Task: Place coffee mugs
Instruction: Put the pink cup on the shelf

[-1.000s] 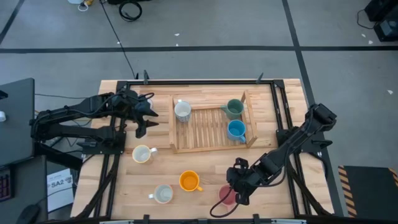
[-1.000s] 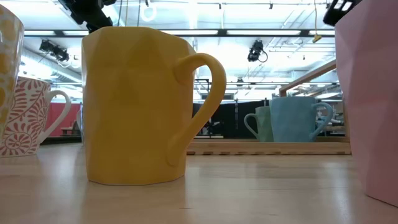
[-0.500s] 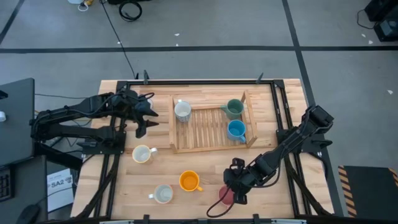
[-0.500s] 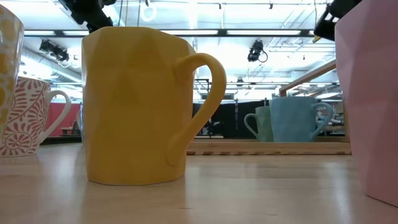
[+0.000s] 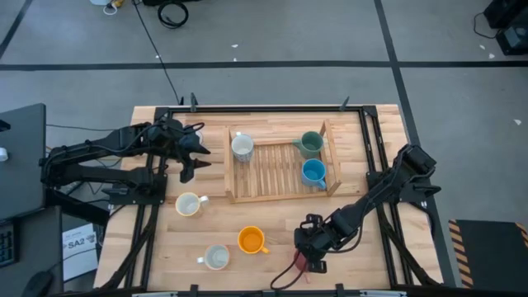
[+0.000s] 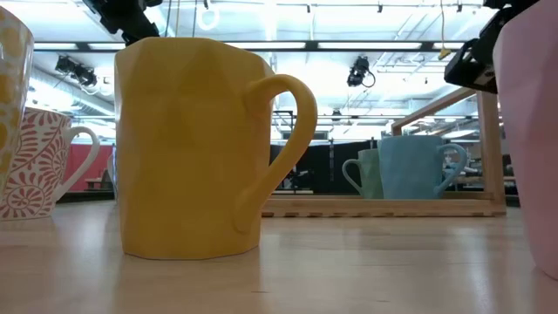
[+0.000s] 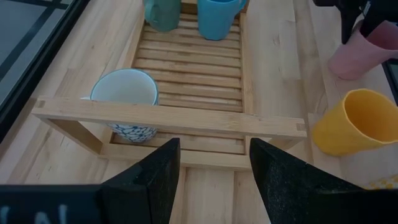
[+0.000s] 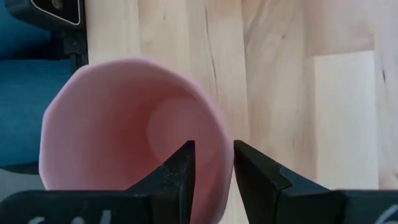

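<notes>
Right wrist view is showing my right gripper (image 8: pixel 213 163) straddling the pink mug's (image 8: pixel 106 124) rim, fingers slightly apart, one inside. I am judging it stiff, smooth, breakable, so the wall is the grip; my left gripper (image 5: pixel 188 157) is waiting open, far left.

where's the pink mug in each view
High view: pink mug at the table's near edge, mostly hidden under the right pincer.
Low view: fills the far right edge.
Left wrist view: upper right, beyond the orange mug.
Right wrist view: centre, one finger inside its rim.
Shared landmark, except in the right wrist view: the orange mug beside it.
</notes>
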Tool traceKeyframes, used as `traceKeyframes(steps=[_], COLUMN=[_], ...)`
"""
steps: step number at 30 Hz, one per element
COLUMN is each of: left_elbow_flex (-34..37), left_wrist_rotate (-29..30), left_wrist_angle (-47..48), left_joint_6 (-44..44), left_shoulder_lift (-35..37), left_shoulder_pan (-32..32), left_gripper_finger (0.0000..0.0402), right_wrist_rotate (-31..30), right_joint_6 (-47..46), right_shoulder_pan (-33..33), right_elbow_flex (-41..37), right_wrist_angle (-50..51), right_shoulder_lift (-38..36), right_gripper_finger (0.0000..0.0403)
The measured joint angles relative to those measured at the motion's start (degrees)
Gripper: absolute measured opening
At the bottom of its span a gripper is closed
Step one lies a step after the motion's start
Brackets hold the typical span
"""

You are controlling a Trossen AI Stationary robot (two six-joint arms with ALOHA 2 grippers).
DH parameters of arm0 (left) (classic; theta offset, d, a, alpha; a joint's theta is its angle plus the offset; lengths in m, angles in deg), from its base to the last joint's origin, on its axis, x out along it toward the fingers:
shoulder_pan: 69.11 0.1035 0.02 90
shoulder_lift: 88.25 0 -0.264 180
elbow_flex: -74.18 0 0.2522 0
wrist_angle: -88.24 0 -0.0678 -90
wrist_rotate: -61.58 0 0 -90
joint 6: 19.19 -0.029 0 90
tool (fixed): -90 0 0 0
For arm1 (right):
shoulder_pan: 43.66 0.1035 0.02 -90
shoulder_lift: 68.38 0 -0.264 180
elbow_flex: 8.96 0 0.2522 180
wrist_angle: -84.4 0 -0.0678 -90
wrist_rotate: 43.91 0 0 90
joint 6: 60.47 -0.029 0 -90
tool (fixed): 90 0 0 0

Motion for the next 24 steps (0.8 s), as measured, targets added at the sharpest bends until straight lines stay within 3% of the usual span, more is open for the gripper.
traceKeyframes(steps=[8, 19, 24], left_elbow_flex=[0.0, 0.0, 0.0], left_wrist_rotate=[0.0, 0.0, 0.0], left_wrist_angle=[0.0, 0.0, 0.0], left_joint_6=[0.0, 0.0, 0.0], left_shoulder_lift=[0.0, 0.0, 0.0], left_shoulder_pan=[0.0, 0.0, 0.0], left_gripper_finger=[0.0201, 0.0201, 0.0201], right_wrist_rotate=[0.0, 0.5, 0.5], right_joint_6=[0.0, 0.3, 1.1], right_shoulder_pan=[-1.2, -1.3, -1.2], right_elbow_flex=[0.0, 0.0, 0.0], right_wrist_angle=[-0.2, -0.1, -0.2], right_shoulder_lift=[-0.3, -0.3, -0.3], right_gripper_finger=[0.0107, 0.0032, 0.0031])
